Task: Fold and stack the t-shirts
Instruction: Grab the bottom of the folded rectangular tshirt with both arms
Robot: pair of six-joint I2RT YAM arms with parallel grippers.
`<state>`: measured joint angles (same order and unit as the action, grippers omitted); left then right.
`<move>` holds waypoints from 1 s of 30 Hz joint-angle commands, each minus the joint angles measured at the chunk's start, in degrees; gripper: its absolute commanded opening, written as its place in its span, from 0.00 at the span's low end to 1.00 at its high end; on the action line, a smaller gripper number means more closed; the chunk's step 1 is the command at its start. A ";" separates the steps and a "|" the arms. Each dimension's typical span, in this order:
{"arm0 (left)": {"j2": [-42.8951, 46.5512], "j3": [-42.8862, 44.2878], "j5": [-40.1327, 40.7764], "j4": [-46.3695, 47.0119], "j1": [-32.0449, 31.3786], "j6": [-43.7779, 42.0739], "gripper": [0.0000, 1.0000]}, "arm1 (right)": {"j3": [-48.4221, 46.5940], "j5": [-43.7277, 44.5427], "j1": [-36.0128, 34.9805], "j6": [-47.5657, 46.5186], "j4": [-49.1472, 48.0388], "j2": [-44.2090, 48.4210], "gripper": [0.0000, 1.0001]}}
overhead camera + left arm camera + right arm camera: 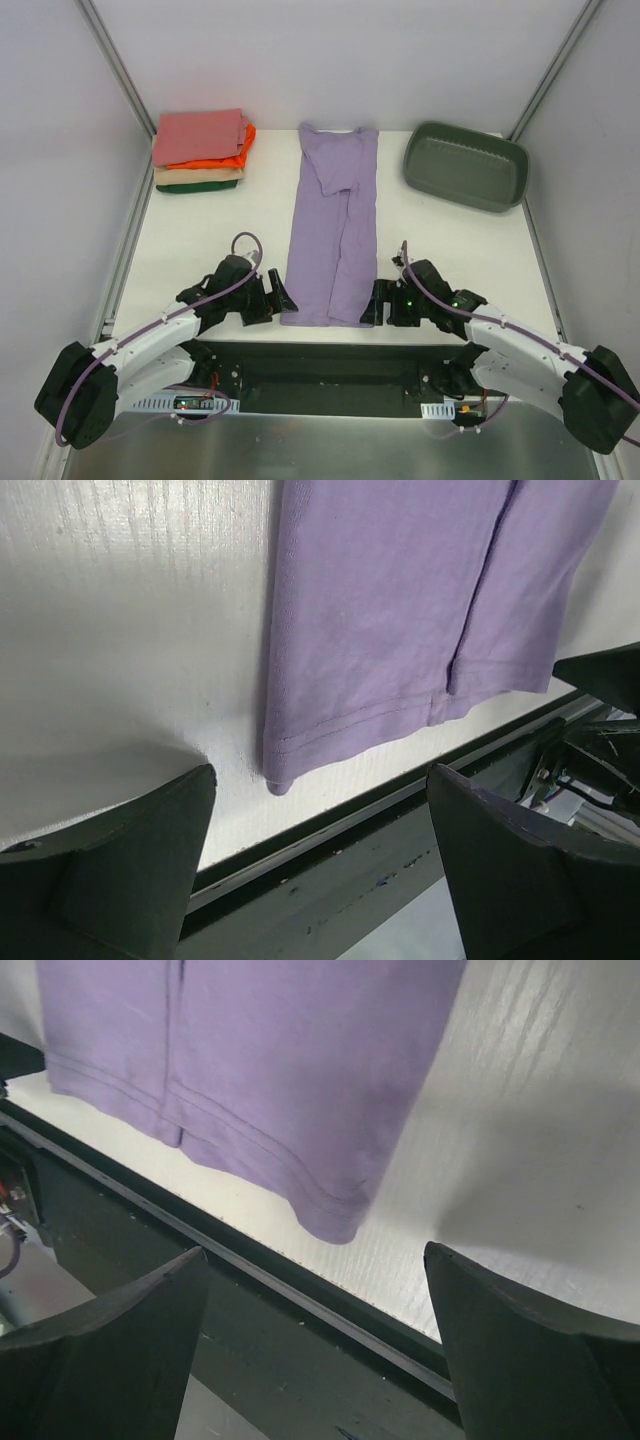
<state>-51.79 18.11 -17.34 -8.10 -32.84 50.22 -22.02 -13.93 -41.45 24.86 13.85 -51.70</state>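
One view alone, overhead, shows the folded t-shirts (200,140) and tub (465,165).

From overhead, the salmon-pink folded cloth shirt (198,135) covers nearly all of the stack beneath it. Only edge strips show of the orange folded shirt (238,155), the tan shirt (200,174) and the dark green shirt (196,187).

The long lavender cloth t-shirt (330,230) has its near hem corners partly behind the black two-finger left claw (278,297) and right claw (378,301). Each wrist camera catches only the hem end; the rest runs off the top edge. The fingers are cut by the bottom edge. A black angular piece (605,675), clipped at the left wrist view's right side, is perhaps the other claw.
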 commanded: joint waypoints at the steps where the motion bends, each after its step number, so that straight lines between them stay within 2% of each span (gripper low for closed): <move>1: -3.22 -0.36 3.80 0.27 -1.87 1.81 0.86 | -1.44 4.96 -2.66 3.97 -2.68 -3.40 0.89; 6: -8.06 1.93 6.26 0.10 -2.75 0.41 0.79 | -2.50 8.65 -3.99 4.40 -2.60 -6.56 0.85; 9: -10.78 3.16 7.41 0.01 -3.02 -0.21 0.72 | -3.11 10.15 -4.51 4.93 -2.60 -8.58 0.81; 12: -12.89 3.42 7.85 0.01 -3.20 -0.56 0.62 | -3.82 9.63 -4.95 5.11 -3.03 -11.31 0.73; 15: -14.56 3.60 7.94 0.10 -3.46 -0.56 0.54 | -3.64 8.66 -5.30 5.37 -3.74 -12.89 0.60; 16: -15.09 3.60 7.94 0.01 -3.46 -0.47 0.48 | -3.38 8.57 -5.39 5.63 -3.74 -12.90 0.56; 20: -16.15 3.69 6.89 0.01 -3.72 -0.65 0.31 | -1.54 8.39 -5.48 6.08 -3.65 -11.67 0.47; 23: -16.24 3.34 6.88 0.01 -3.99 -0.91 0.26 | -1.09 9.19 -5.48 6.43 -3.48 -12.19 0.42; 30: -16.15 2.99 6.62 -1.04 -4.25 -1.09 0.21 | -0.39 8.22 -5.39 7.48 -3.39 -12.90 0.29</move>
<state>-66.87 22.57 -12.93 -4.05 -36.10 51.03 -23.86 -6.39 -46.50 31.09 9.15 -64.25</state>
